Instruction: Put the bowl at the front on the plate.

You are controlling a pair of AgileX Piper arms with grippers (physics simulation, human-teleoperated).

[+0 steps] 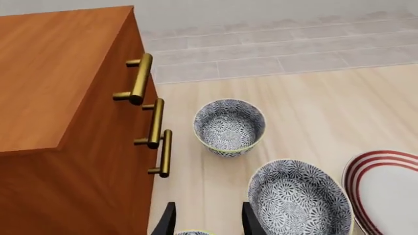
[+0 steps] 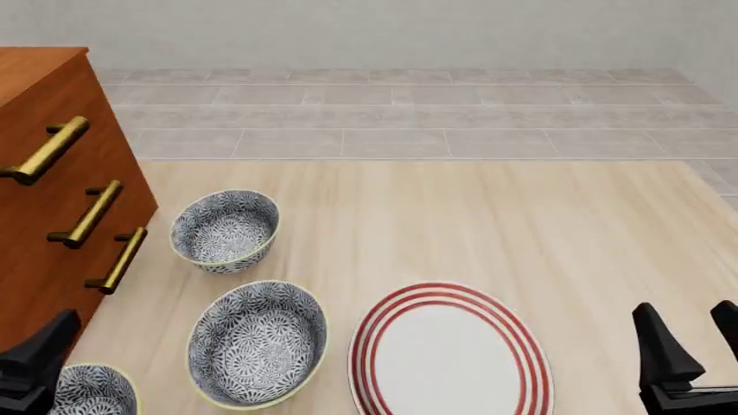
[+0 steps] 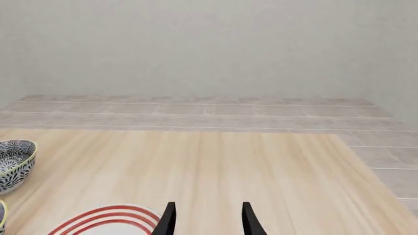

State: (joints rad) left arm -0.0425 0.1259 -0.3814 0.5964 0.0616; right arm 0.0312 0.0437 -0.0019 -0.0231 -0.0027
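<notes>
Your left gripper (image 2: 29,367), fingers spread and empty, hangs right over the bowl (image 2: 92,391) at the table's near-left corner, so use it rather than the open right gripper (image 2: 692,341), then carry rightward to the plate (image 2: 450,353).

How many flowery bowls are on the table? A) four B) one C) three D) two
C: the front view shows a far bowl, a middle bowl and a near bowl at the picture's lower edge, all left of the plate.
</notes>
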